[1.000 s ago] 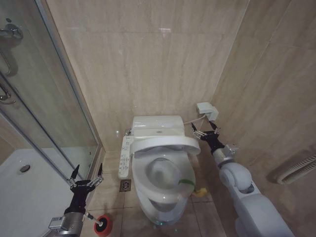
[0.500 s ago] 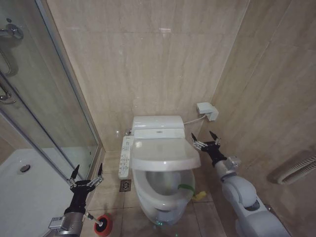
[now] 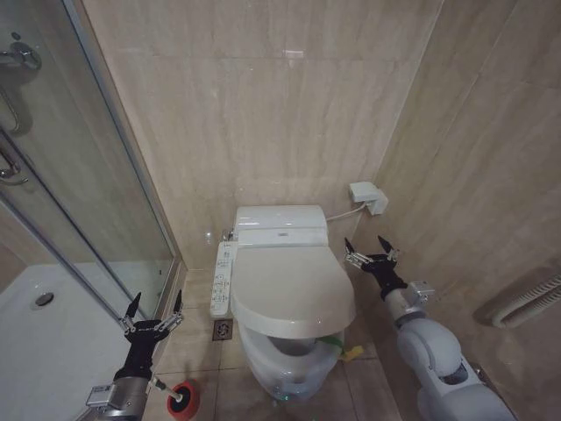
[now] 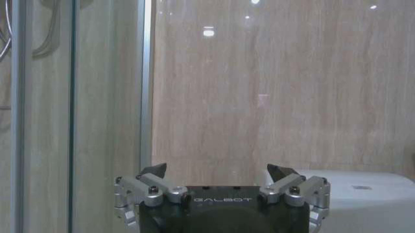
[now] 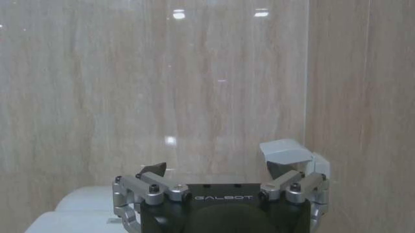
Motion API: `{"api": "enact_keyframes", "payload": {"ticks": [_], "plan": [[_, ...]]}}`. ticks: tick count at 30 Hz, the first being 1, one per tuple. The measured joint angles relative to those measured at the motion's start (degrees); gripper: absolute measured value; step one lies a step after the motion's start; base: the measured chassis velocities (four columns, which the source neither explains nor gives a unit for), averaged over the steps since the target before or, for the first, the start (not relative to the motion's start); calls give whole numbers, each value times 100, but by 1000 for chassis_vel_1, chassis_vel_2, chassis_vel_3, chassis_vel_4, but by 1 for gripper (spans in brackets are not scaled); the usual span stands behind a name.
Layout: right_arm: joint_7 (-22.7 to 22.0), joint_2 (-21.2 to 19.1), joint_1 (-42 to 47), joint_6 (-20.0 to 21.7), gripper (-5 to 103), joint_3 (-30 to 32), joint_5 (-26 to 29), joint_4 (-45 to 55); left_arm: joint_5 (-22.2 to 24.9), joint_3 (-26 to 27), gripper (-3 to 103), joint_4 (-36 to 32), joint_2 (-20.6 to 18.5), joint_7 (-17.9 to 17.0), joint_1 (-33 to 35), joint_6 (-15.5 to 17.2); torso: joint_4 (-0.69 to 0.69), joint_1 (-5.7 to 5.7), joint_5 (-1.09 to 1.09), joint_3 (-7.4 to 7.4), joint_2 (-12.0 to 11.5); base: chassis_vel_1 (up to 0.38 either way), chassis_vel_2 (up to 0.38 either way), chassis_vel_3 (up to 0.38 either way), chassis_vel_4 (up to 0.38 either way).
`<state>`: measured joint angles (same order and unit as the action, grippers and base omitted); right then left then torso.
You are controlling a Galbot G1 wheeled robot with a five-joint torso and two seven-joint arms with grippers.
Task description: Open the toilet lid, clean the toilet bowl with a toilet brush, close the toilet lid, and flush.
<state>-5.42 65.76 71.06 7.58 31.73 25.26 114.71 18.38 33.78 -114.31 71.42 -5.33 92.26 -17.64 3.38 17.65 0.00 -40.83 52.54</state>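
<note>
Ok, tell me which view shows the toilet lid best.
The head view: the whole toilet lid shows from above, lowered over the toilet bowl, with the open right gripper beside it. Both wrist views face the wall and catch just a white corner of the toilet, no clear lid.

We see a beige tiled wall (image 3: 263, 114) running across twelve o'clock, with a glass shower screen (image 3: 79, 167) angling down from eleven toward eight. A white shower tray (image 3: 35, 342) with a round drain (image 3: 44, 299) sits at eight o'clock. A white wall box (image 3: 367, 196) hangs at two o'clock, its cable (image 3: 340, 213) trailing toward centre. A small floor drain (image 3: 223, 330) lies at seven o'clock, and ribbed grey hoses (image 3: 526, 303) curve in at four.
</note>
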Motion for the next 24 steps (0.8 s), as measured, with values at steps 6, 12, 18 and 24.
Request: {"api": "enact_keyframes", "payload": {"ticks": [6,12,18,24], "plan": [[70,-117,185,32,100,172,299,-5,0,0,100,0,0,0,0,0,1,0,0,0,0,0,0,0,0],[783,-33,489,63,100,397,412,80,0,0,100,0,0,0,0,0,1,0,0,0,0,0,0,0,0],[1761,173,683,445,100,763,429,232,0,-1,100,0,0,0,0,0,1,0,0,0,0,0,0,0,0],[2069,441,718,531,100,1074,279,315,0,0,100,0,0,0,0,0,0,0,-1,0,0,0,0,0,0]]}}
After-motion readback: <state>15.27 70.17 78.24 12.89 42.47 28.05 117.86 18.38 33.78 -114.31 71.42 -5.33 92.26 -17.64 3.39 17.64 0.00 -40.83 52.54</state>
